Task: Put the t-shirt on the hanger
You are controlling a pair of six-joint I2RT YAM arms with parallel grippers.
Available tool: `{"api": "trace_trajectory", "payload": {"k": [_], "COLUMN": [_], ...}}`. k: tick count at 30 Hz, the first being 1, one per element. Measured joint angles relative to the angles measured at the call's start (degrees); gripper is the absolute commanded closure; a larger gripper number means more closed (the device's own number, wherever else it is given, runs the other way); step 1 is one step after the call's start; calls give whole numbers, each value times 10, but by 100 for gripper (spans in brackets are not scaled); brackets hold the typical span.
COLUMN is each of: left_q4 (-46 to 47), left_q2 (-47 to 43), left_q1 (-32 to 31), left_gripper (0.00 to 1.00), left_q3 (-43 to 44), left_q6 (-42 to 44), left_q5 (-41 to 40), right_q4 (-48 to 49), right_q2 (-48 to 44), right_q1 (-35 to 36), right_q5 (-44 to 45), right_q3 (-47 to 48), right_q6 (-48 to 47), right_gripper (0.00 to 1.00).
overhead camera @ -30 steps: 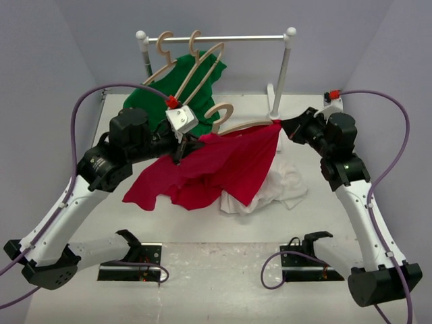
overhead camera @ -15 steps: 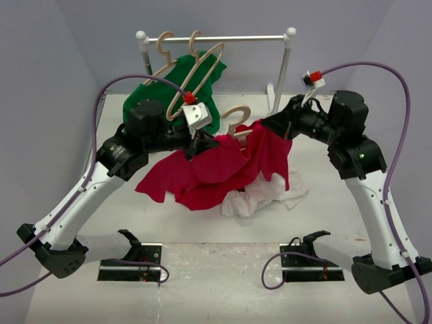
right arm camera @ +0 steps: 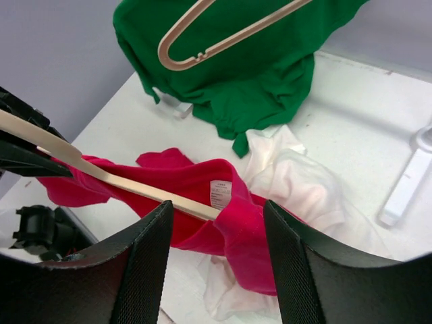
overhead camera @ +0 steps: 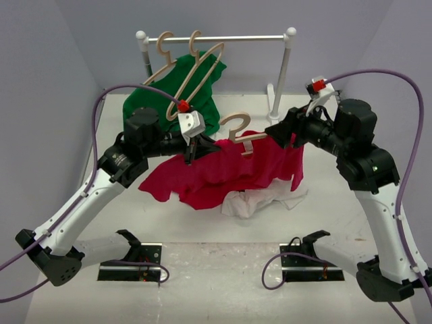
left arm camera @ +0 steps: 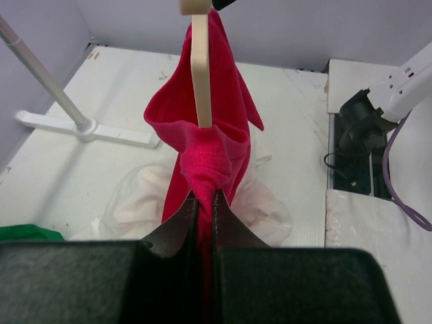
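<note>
The bench carries a rack at its far edge, where a green t-shirt and spare hangers hang clear of the work zone. A white garment lies on the bench directly under the work.

The red t-shirt is suspended above the bench, draped along the hanger with its body hanging below. The hanger is held roughly level, hook upward, probably so that the fabric can be drawn along both arms.

The left tool is closed on a bunched fold of the red t-shirt at the hanger's left end. This anchors that side. Whether the wood is also clamped cannot be told.

The right tool has its jaws apart with nothing between them. It faces the hanger's right end, where the labelled collar sits, likely for a fresh grasp there.
</note>
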Motion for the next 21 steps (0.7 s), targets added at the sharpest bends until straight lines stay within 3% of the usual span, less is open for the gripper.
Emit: {"api": "trace_trajectory", "payload": {"k": [5, 10, 14, 18, 21], "left_q4": [25, 52, 66, 70, 70], "left_q2": [11, 36, 59, 79, 90], "left_q1": [16, 17, 17, 18, 18], "left_gripper": [100, 100, 100, 100, 100], "left_q3": [-1, -4, -4, -4, -4], "left_q6": [-9, -23, -34, -39, -41], "left_q5": [73, 171, 225, 263, 276], "right_q4": [-4, 14, 37, 55, 75], "right_q2": [-49, -66, -41, 5, 38], "right_q1": [-1, 0, 0, 0, 0], "right_q5": [2, -111, -211, -294, -356], "right_q3": [0, -11, -17, -8, -1], "right_q6": [-46, -99, -119, -125, -113], "right_gripper": [36, 28, 30, 57, 97]}}
